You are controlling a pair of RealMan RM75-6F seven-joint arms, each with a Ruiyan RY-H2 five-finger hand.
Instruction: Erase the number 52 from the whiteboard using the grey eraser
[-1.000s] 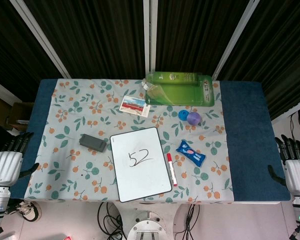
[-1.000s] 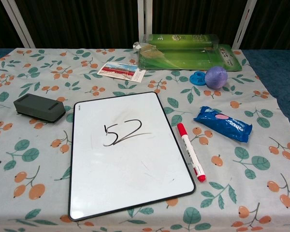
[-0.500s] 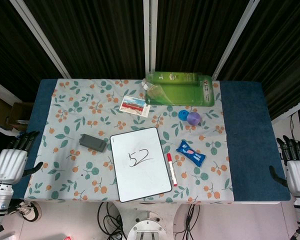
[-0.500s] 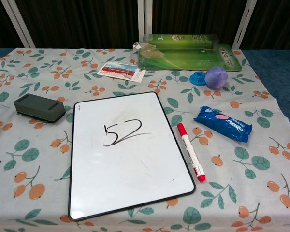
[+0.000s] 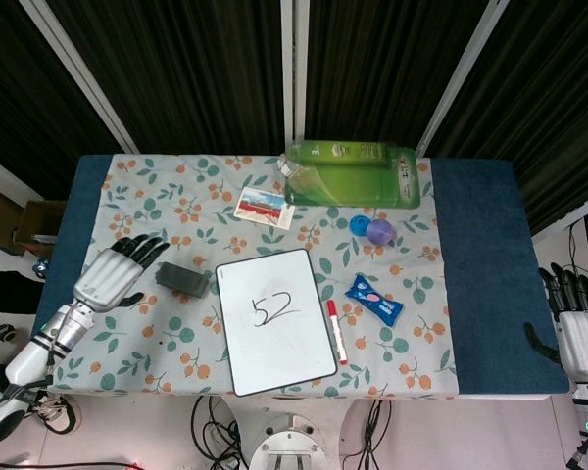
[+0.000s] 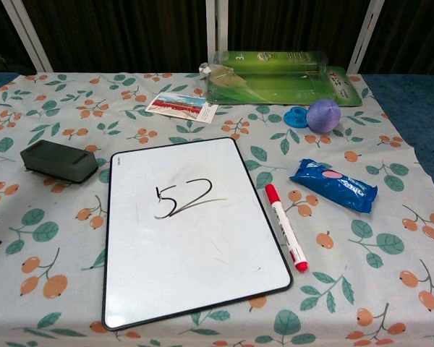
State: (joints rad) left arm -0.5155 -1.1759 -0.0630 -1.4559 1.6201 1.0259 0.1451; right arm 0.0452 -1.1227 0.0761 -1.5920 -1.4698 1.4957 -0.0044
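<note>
A whiteboard [image 5: 274, 320] [image 6: 192, 228] with "52" [image 5: 273, 308] [image 6: 181, 200] written in black lies on the floral cloth near the front edge. The grey eraser [image 5: 182, 280] [image 6: 58, 160] rests on the cloth just left of the board. My left hand [image 5: 116, 273] hovers over the cloth to the left of the eraser, fingers spread and holding nothing, a small gap from it. My right hand [image 5: 580, 328] hangs off the table's right edge, fingers apart and empty. The chest view shows neither hand.
A red marker [image 5: 336, 331] [image 6: 286, 226] lies right of the board, with a blue packet [image 5: 374, 300] [image 6: 333, 184] beyond it. Behind are a card [image 5: 264, 208], a green package [image 5: 353, 174], a purple ball [image 5: 379, 231] and a blue cap [image 5: 359, 224].
My left hand has swung in from off the table's left edge to over the cloth beside the eraser. The right hand and all the objects stay put.
</note>
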